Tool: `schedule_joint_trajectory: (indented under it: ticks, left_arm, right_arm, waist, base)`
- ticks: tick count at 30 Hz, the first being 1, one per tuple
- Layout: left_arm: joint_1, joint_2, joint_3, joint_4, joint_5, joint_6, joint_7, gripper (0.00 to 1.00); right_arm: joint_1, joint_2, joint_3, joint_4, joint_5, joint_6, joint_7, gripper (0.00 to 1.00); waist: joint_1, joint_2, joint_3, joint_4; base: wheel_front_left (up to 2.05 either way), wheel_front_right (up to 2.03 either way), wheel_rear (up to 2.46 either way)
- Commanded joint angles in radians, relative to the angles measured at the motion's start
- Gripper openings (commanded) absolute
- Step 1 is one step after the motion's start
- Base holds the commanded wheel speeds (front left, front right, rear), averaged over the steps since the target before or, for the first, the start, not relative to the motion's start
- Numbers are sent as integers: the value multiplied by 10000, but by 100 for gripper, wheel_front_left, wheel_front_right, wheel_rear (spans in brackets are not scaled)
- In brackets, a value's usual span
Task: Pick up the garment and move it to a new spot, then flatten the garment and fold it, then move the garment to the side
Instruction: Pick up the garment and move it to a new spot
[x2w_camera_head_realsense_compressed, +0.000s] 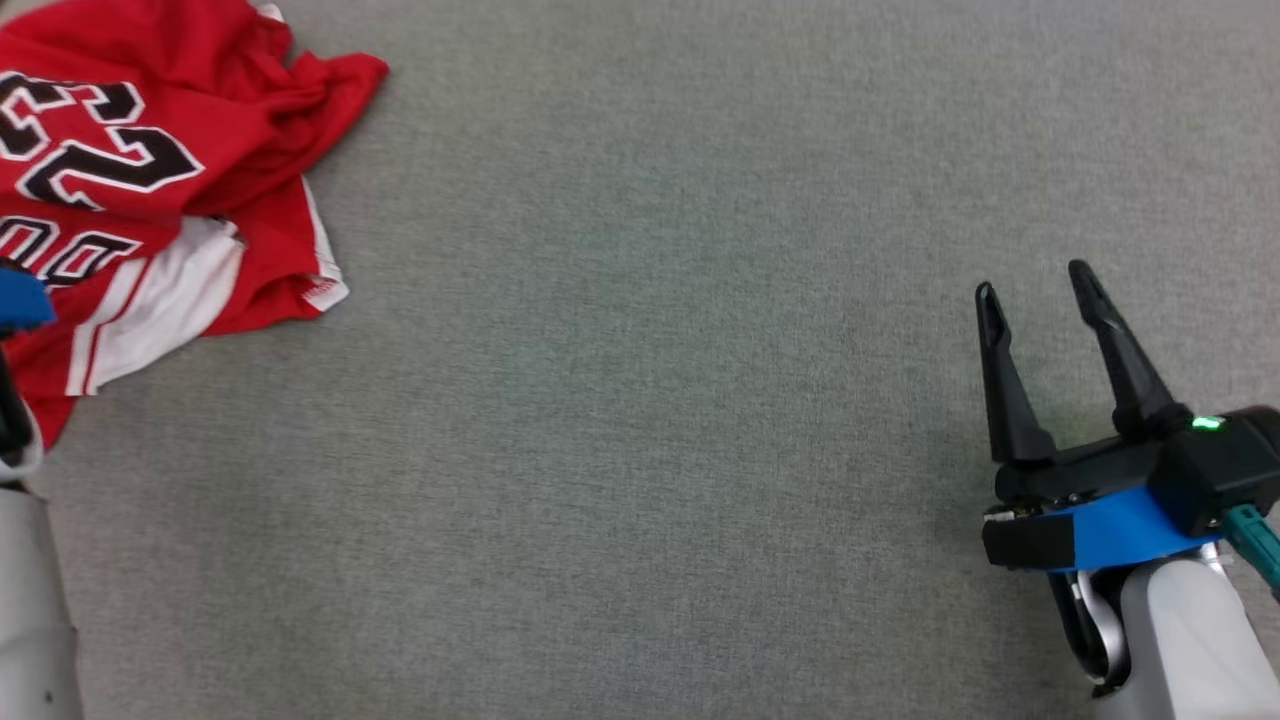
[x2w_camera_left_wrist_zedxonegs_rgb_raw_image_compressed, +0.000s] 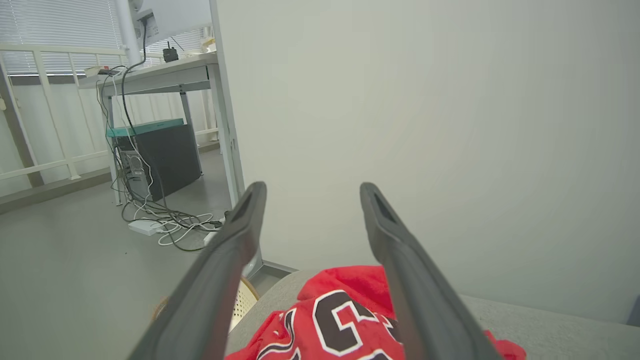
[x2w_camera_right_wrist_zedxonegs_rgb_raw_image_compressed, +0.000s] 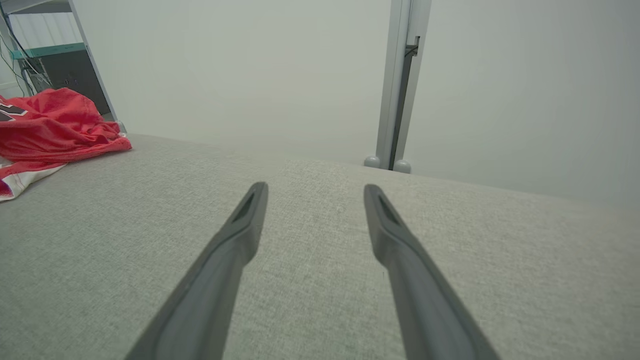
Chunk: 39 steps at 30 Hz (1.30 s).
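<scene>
The garment (x2w_camera_head_realsense_compressed: 150, 180) is a red jersey with white trim and black-and-white numbers, lying crumpled at the far left of the grey table. In the left wrist view my left gripper (x2w_camera_left_wrist_zedxonegs_rgb_raw_image_compressed: 311, 192) is open, its two fingers spread above the garment (x2w_camera_left_wrist_zedxonegs_rgb_raw_image_compressed: 345, 310) with nothing between them. In the head view just a blue and grey part of that arm shows at the left edge. My right gripper (x2w_camera_head_realsense_compressed: 1035, 280) stands open at the lower right, far from the jersey, empty. Its wrist view has the open right gripper (x2w_camera_right_wrist_zedxonegs_rgb_raw_image_compressed: 315, 192) over bare cloth and the garment (x2w_camera_right_wrist_zedxonegs_rgb_raw_image_compressed: 55, 125) far left.
The grey fabric table (x2w_camera_head_realsense_compressed: 650, 400) stretches wide between the jersey and my right gripper. A pale wall (x2w_camera_right_wrist_zedxonegs_rgb_raw_image_compressed: 250, 75) and a metal post (x2w_camera_right_wrist_zedxonegs_rgb_raw_image_compressed: 400, 85) stand behind the table. Off its left end are a desk (x2w_camera_left_wrist_zedxonegs_rgb_raw_image_compressed: 160, 75), a computer case (x2w_camera_left_wrist_zedxonegs_rgb_raw_image_compressed: 160, 160) and loose cables on the floor.
</scene>
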Motion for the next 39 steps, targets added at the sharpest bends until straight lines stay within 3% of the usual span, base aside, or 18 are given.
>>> schedule_joint_trajectory:
  ticks: [1,12,17,26,27,28,29,39]
  left_arm:
    - [-302,129,44,170,-38,-60,-30,100]
    - [-2144,722,-504,3710,-77,-521,165,100]
    - [-2548,686,-816,5102,-182,-629,335,100]
    - [-2933,572,-1336,6969,-516,-783,1628,100]
    - [-2980,577,-1434,7079,-511,-794,1717,58]
    - [-2998,572,-1515,7153,-554,-802,1781,6]
    - [-3005,571,-1568,7230,-601,-803,1824,0]
    - [-3088,867,-2250,7038,-699,-782,998,0]
  right_arm:
    - [-122,-48,-43,-131,-53,1,32,100]
    - [-248,-137,-71,-1037,-223,1,312,100]
    - [-237,-150,-116,-1109,-228,1,342,100]
    - [-289,-28,43,-1143,-201,1,396,100]
    - [-285,-25,53,-1132,-189,1,398,100]
    - [-273,-20,61,-1111,-174,1,395,100]
    - [-261,-13,75,-1095,-156,1,390,100]
    - [-160,97,186,-694,46,1,225,100]
  waist:
    - [-4,0,138,4]
    - [-4,0,1127,-226]
    - [-4,0,1153,-240]
    - [-4,0,1006,-251]
    - [-4,0,990,-253]
    - [-4,0,967,-256]
    - [-4,0,944,-263]
    - [-4,0,288,-365]
  base:
    - [0,0,0]
    - [0,0,0]
    - [0,0,0]
    - [0,0,0]
    - [0,0,0]
    - [0,0,0]
    - [0,0,0]
    - [0,0,0]
